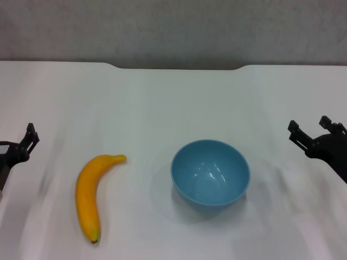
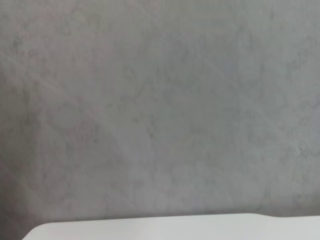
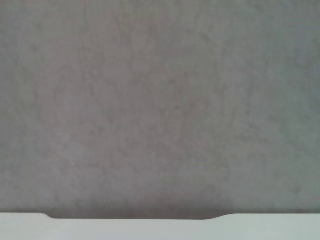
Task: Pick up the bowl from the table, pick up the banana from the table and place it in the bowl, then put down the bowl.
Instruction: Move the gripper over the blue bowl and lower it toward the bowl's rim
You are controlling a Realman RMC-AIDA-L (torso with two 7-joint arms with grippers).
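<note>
The light-blue bowl (image 1: 211, 172) stands upright and empty on the white table (image 1: 162, 103), a little right of the middle. The yellow-orange banana (image 1: 89, 195) lies flat to the left of the bowl, apart from it, with its stem tip toward the bowl and its dark end toward the front. My left gripper (image 1: 24, 145) is at the far left edge of the head view, well left of the banana. My right gripper (image 1: 312, 129) is open and empty at the far right, well right of the bowl. Neither wrist view shows the bowl or the banana.
The table's far edge has a shallow notch (image 1: 176, 67), with a grey wall (image 1: 173, 27) behind it. The wrist views show only this wall and a strip of the table's far edge (image 2: 175, 227), with the notch in the right wrist view (image 3: 135, 218).
</note>
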